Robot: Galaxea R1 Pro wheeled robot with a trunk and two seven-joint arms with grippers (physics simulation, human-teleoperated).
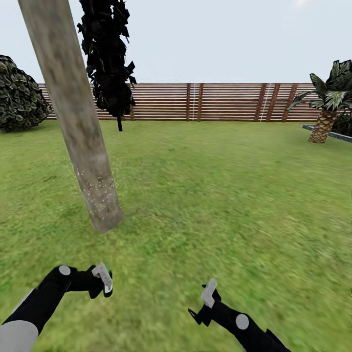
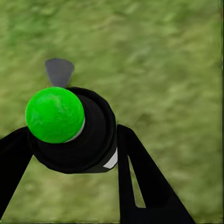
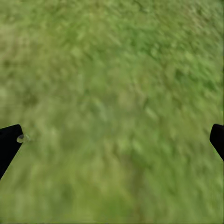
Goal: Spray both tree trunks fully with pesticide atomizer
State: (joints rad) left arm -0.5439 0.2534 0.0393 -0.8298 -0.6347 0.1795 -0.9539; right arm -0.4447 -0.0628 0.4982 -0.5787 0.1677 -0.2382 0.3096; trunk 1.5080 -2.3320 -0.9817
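While the left pincer (image 2: 70, 154) grips the round green-capped atomizer (image 2: 70, 130), the right pincer (image 3: 112, 140) gapes.

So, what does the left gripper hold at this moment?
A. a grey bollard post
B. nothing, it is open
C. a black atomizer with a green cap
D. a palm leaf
C: in the left wrist view the left gripper is closed around the black atomizer with its green cap.
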